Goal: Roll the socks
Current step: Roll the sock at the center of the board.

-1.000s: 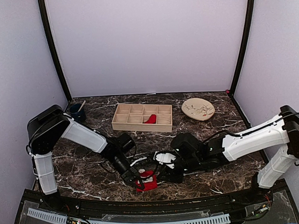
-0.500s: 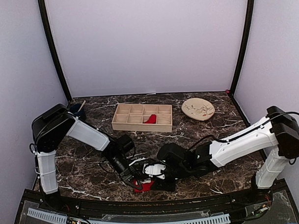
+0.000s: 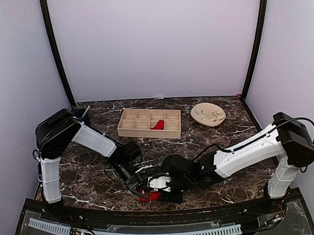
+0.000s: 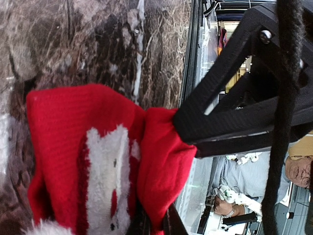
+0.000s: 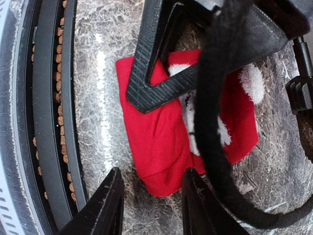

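Sock (image 5: 161, 147) pinched in left end effector (image 3: 140, 190); right end effector (image 5: 150, 172) spread, straddling sock's edge.

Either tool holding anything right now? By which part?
Left tool is shut on the red sock, pinching a bunched fold at its edge. Right tool is open at the sock's end, gripping nothing.

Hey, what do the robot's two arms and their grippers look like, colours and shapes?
The left arm and right arm both have white link shells with black joints and black boxy shoulder housings. The left gripper and right gripper are matte black; a finger shows as an open triangular frame. A thick black braided cable runs past the wrist.
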### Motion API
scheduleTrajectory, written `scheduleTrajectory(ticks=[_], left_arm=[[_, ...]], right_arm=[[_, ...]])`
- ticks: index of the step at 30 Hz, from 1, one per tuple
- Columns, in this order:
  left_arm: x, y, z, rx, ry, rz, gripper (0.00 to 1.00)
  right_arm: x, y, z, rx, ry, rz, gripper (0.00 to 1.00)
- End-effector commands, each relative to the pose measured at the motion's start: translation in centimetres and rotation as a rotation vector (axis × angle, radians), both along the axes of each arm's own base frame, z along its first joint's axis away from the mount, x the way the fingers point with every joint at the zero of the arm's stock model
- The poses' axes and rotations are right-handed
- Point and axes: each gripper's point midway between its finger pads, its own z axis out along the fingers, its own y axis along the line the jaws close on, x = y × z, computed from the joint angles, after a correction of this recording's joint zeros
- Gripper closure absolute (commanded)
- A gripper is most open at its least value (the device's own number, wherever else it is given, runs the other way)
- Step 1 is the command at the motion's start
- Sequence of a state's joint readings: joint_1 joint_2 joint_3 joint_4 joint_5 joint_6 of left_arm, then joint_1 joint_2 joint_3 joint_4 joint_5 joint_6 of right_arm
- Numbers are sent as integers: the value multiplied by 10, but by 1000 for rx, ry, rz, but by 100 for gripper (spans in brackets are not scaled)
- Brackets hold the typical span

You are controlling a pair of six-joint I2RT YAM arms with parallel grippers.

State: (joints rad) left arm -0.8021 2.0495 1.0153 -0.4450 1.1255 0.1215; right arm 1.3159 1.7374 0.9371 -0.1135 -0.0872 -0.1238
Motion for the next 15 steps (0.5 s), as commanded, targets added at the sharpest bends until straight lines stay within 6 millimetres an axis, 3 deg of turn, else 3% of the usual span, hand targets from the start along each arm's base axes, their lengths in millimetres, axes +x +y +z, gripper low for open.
scheduleTrajectory(ticks=[1,15], left_arm=[[-12,28,-43,167,20,-17,100],[-18,34,-48,187,42,-22,100]], right_arm=[[-1,11,4,13,-31,24,63],[-2,17,-7,-1,-24,46,81]])
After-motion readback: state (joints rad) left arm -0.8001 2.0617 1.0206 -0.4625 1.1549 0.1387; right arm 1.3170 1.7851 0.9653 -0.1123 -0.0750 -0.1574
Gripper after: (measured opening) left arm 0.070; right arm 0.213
